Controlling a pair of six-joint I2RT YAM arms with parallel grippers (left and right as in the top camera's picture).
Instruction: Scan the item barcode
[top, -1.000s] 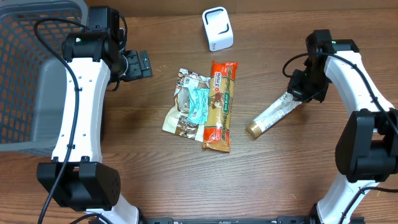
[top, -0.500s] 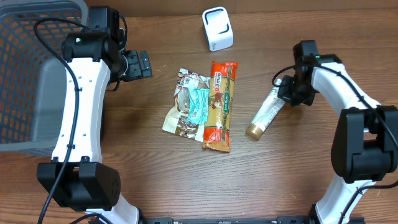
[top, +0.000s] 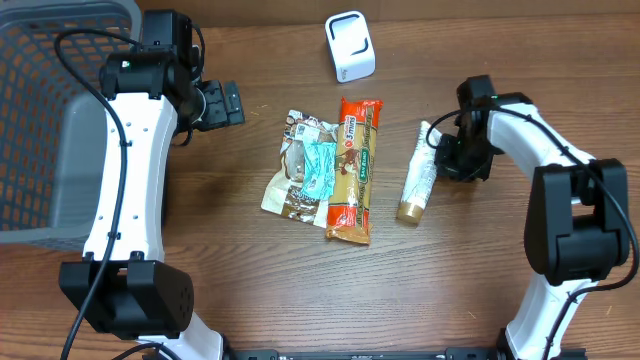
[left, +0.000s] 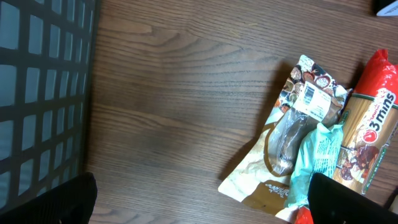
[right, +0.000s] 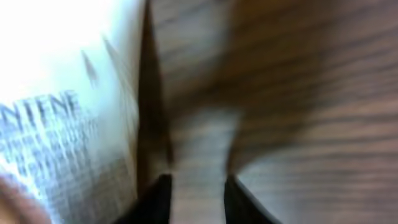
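Lying flat on the wood table (top: 250, 285), just right of the pasta packet (top: 355, 170): a white tube (top: 418, 175) with gray print, long way almost up-down, gold cap (top: 408, 210) at the near end. Slanted a second ago, straighter now. Spread wide: left gripper (top: 222, 103). Slightly apart beside the tube, gripping nothing: right gripper (top: 443, 152).

Through heavy blur, a white tube (right: 56, 124) with grey lettering lies left, wooden table (right: 298, 93) right, the right gripper (right: 198, 202) slightly parted near.
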